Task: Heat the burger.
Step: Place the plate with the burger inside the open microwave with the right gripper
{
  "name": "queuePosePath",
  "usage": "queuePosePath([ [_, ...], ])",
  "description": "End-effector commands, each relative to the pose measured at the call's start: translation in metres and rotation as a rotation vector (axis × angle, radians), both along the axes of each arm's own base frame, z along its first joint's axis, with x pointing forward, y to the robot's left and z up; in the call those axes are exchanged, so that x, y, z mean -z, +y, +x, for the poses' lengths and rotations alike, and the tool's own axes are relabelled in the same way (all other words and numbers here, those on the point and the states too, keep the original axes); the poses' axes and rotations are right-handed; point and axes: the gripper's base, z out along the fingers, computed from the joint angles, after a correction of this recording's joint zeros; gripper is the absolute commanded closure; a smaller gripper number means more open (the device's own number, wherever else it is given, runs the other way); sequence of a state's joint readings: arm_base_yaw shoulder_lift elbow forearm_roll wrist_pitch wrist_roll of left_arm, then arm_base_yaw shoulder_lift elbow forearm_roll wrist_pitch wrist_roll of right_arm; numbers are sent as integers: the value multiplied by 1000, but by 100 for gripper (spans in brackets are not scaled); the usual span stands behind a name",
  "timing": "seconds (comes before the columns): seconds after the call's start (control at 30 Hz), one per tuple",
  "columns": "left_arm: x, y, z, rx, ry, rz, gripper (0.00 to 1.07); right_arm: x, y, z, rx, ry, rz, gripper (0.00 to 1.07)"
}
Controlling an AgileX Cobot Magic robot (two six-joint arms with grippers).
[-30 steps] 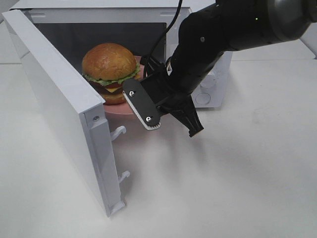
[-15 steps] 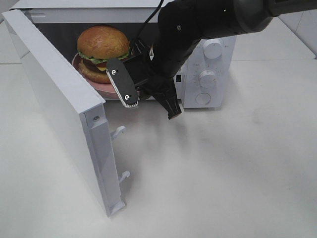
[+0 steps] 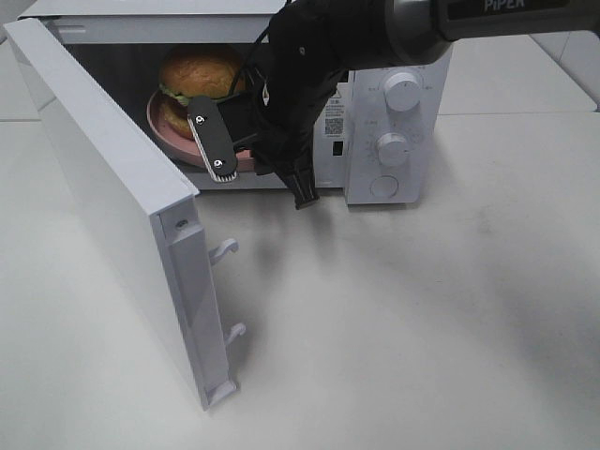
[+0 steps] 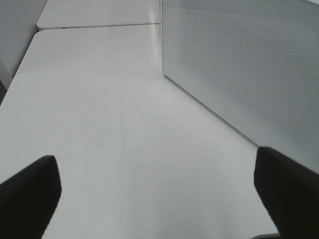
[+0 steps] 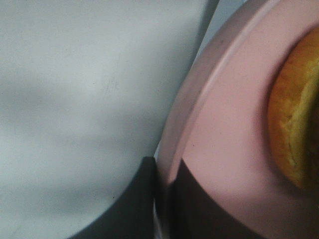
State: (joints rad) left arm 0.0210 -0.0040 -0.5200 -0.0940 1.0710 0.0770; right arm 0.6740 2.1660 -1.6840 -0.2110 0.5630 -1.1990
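Bench (image 3: 422,328): white and matte; carried the microwave (image 3: 364,112).
Left end effector (image 4: 157,199): open, the two dark fingertips (image 4: 27,194) wide apart and nothing between them; hung over bare bench beside a white dotted panel (image 4: 249,64). Not seen in the high view.
Door (image 3: 112,178): swung fully open on the left of the microwave; two white latch hooks (image 3: 225,248) stuck out from its free edge.
Burger (image 3: 202,70): sat upright on the pink plate (image 3: 167,131) inside the open cavity, toward the cavity's left side.
Plate contact: could not tell whether the plate rested on the cavity floor.
Right end effector (image 5: 163,194): closed on the plate's rim, pinching it at the near edge, clear of the bun.
Right arm (image 3: 319,47): black, reached across the microwave front into the opening.
Controls: two round knobs, upper (image 3: 402,94) and lower (image 3: 392,148), on the panel right of the cavity.
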Motion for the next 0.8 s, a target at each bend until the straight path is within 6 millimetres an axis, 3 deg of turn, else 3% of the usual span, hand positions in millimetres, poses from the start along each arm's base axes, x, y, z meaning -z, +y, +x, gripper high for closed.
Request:
queuePosePath([
  [0.03, 1, 0, -2, -2, -17, -1, 9, -12, 2, 10, 20, -55, 44, 107],
  [0.47, 1, 0, -2, -2, -17, -1, 9, -9, 21, 34, 55, -91, 94, 107],
  [0.8, 1, 0, -2, -2, -17, -1, 9, 8, 29, 46, 43, -107, 82, 107],
])
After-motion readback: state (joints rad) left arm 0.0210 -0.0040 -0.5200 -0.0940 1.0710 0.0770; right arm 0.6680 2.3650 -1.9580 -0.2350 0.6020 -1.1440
